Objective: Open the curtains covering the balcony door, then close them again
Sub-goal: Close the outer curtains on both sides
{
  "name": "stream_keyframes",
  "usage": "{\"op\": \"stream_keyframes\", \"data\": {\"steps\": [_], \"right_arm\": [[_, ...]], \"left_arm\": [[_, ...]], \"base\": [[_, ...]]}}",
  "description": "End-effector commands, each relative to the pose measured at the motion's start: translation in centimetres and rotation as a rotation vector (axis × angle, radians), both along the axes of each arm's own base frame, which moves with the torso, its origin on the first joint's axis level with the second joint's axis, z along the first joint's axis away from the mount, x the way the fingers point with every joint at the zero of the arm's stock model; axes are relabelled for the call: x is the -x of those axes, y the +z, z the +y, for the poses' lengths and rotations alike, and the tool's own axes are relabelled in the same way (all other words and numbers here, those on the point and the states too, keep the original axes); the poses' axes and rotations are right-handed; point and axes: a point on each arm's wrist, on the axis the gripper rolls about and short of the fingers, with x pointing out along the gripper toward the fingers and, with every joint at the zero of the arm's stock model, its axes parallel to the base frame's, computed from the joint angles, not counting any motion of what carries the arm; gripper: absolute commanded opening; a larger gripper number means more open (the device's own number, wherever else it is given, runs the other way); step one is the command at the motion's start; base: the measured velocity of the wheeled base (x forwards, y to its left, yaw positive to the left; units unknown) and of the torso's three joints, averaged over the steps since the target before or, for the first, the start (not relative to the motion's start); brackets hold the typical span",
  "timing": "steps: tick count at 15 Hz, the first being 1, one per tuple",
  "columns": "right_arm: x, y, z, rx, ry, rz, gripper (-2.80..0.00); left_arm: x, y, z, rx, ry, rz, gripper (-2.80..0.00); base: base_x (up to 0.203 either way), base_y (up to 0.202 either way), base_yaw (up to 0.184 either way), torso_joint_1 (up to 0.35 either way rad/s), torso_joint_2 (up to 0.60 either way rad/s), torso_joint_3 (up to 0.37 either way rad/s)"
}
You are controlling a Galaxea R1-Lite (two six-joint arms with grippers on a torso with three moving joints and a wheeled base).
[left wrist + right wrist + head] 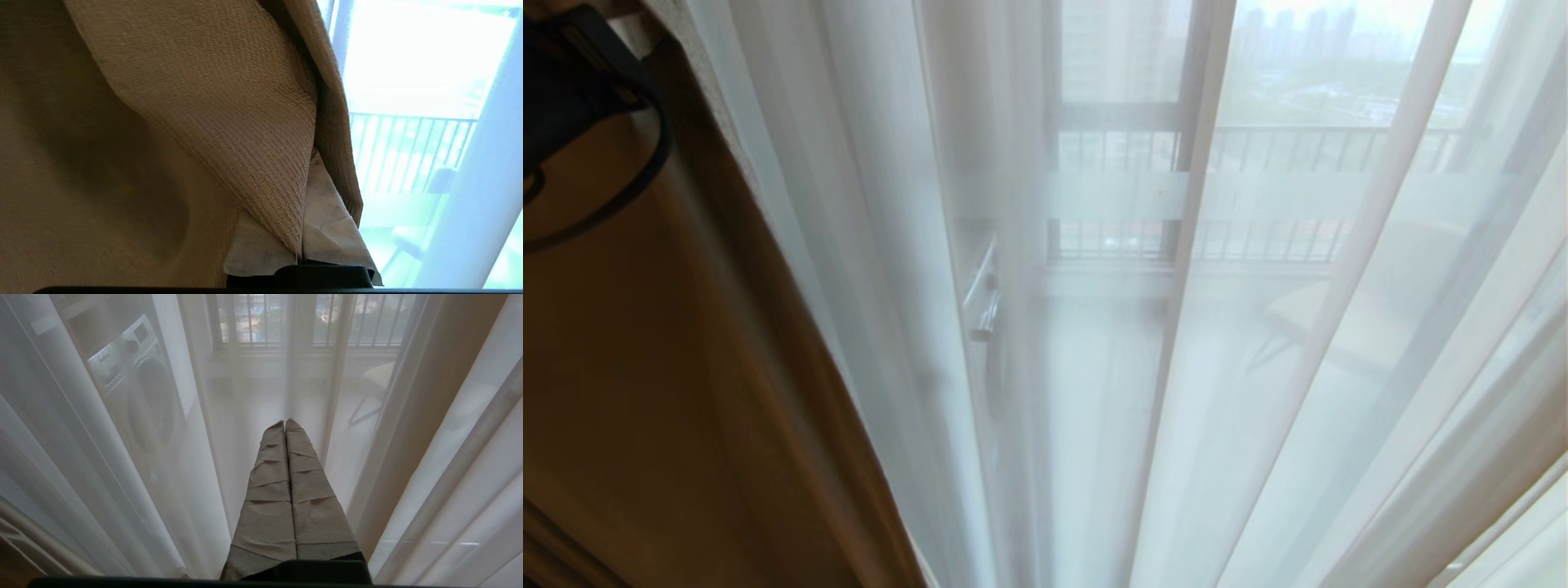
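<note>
- Left tool (303, 253) — its taped fingers (331, 232) are clamped on a fold of the beige woven drape (212, 102), whose hemmed edge runs down between them; in the left wrist view the cloth fills most of the frame.
- Left arm (572, 106) — a dark part with a looped cable shows at the upper left of the head view, against the drape (645, 367), which is gathered at the left.
- Right tool (284, 424) — closed and holding nothing, its wrapped fingers (265, 486) pressed together and pointing at the sheer curtain (122, 477) just ahead.
- Sheer curtain (1258, 392) — hangs in folds across the glass, covering the rest of the head view.
- Balcony door (1188, 163) — seen hazily through the sheer: a dark upright frame and a frosted band (1115, 196).
- Beyond the glass — a balcony railing (1339, 147), a chair (1339, 327) and, in the right wrist view, a washing machine (139, 388).
</note>
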Motion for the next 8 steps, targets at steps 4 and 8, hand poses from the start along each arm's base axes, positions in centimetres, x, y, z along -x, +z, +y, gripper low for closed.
{"op": "stream_keyframes", "data": {"steps": [4, 8], "right_arm": [[0.0, 0.0, 0.0, 0.0, 0.0, 0.0, -2.8], [0.0, 0.0, 0.0, 0.0, 0.0, 0.0, -2.8]], "left_arm": [[0.46, 0.03, 0.7, -0.001, 0.024, -0.006, -2.8], [0.54, 0.11, 0.64, -0.001, 0.021, -0.009, 0.0]], "base": [[0.0, 0.0, 0.0, 0.0, 0.0, 0.0], [0.0, 0.0, 0.0, 0.0, 0.0, 0.0]]}}
